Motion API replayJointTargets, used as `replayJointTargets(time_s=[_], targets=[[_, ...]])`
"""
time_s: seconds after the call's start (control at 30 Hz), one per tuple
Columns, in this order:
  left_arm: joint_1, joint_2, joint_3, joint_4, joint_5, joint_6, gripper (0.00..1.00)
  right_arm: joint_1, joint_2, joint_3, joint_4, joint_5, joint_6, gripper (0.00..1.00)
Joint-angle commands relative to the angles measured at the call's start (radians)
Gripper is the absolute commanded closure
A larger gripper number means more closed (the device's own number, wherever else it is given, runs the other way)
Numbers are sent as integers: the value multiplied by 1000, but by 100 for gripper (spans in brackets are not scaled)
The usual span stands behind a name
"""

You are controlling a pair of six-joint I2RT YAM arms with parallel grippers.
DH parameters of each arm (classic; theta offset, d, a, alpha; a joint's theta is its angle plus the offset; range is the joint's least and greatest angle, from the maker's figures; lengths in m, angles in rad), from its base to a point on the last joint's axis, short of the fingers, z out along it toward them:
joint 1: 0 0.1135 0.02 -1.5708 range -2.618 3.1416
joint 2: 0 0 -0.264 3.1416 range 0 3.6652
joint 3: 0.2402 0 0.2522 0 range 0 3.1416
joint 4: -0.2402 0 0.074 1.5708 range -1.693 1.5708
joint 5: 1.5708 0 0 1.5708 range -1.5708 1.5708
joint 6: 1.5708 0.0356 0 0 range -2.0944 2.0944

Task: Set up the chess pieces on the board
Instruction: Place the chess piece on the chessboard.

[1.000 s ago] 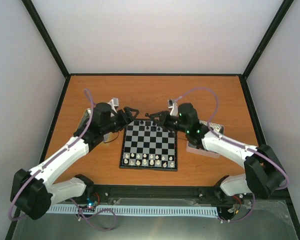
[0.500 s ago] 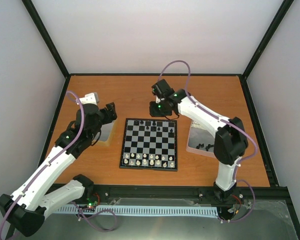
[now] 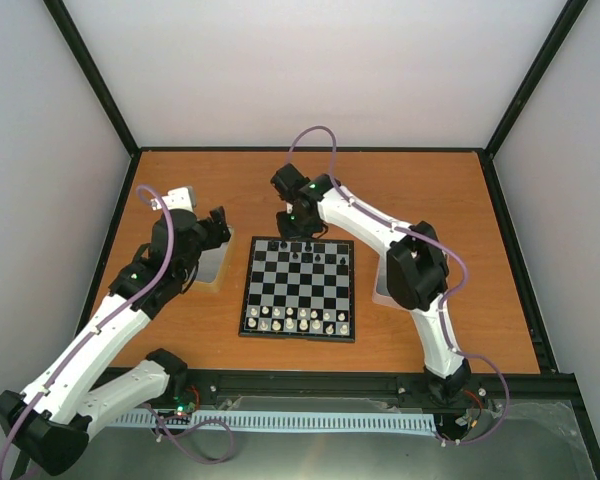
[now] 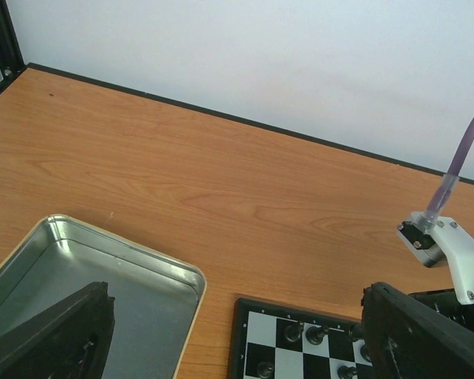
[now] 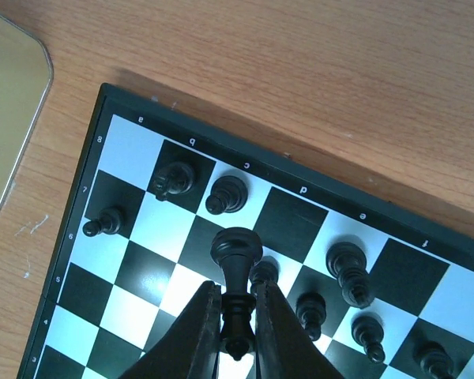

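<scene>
Arching far over the board (image 5: 126, 138), the right claw (image 5: 237, 304) pinches a black piece (image 5: 236, 246).

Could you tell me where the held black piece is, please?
Right wrist view: the right gripper clamps the black piece above the board, near its far edge.

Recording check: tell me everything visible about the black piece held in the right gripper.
The black chess piece is glossy, plastic-looking, with a slim turned stem and a wide rounded end. The right gripper is shut on the stem, a finger on each side; the wide end points away toward the board. It sits over the far rows near columns c and d. Whether it touches a square cannot be told.
</scene>
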State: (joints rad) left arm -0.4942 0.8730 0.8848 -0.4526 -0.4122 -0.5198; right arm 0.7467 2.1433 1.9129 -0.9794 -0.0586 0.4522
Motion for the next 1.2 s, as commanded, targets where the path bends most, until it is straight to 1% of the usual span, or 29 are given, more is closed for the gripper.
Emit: replayJointTargets(time_s=[0.0,0.17,0.37,0.7,0.93,1.17], targets=[[5,-15,-3,-4,-33,20,13,21,52,58,-80,50,0,94],[5,-11,-7,1,-21,17,13,26,83,71,-99,90,6,94],[5,-8,-9,3,-14,15,13,26,113,87,-99,96,7,94],[5,-6,-18,6,-6,12,13,26,147,108,-107,102,3,90],[5,-7,-20,7,-4,12,13,26,155,119,-110,99,2,85],[5,-7,-22,8,-5,11,13,26,159,119,-114,98,-1,84]])
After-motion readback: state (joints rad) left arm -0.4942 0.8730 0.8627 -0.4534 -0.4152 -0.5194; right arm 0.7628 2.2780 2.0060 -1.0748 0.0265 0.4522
